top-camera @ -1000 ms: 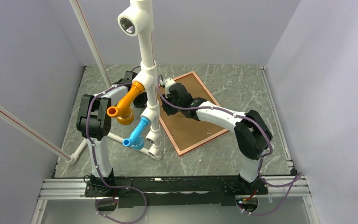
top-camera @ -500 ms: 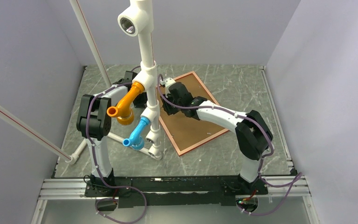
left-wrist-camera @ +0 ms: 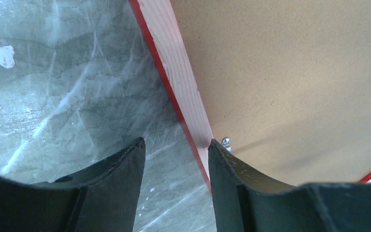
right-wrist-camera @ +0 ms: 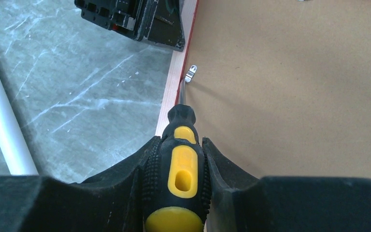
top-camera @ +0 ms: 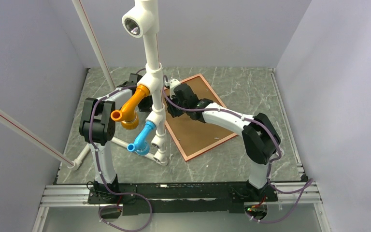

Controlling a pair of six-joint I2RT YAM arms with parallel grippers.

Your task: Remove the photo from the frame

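The frame (top-camera: pixel 210 146) lies face down on the table, its thin red edge around a plain brown backing board (top-camera: pixel 198 125). The photo is hidden under that board. My right gripper (right-wrist-camera: pixel 181 142) is shut on a black-and-yellow screwdriver (right-wrist-camera: pixel 183 169). The screwdriver's tip touches a small metal clip (right-wrist-camera: pixel 190 73) at the frame's pale wooden left rail (right-wrist-camera: pixel 171 92). My left gripper (left-wrist-camera: pixel 176 145) is open and straddles the same rail (left-wrist-camera: pixel 176 63). One of its fingers is over the table, and the other sits by a clip (left-wrist-camera: pixel 226 141) at the board's edge (left-wrist-camera: pixel 280 63).
A white pipe stand (top-camera: pixel 153 72) with an orange elbow (top-camera: pixel 133 106) and a blue elbow (top-camera: pixel 142 137) rises just left of the frame and hides my left gripper from above. A white pipe (right-wrist-camera: pixel 2 125) lies on the marbled table. Grey walls close in on three sides.
My right arm has shifted slightly to the left. Both grippers keep the same opening, and the frame has not moved.
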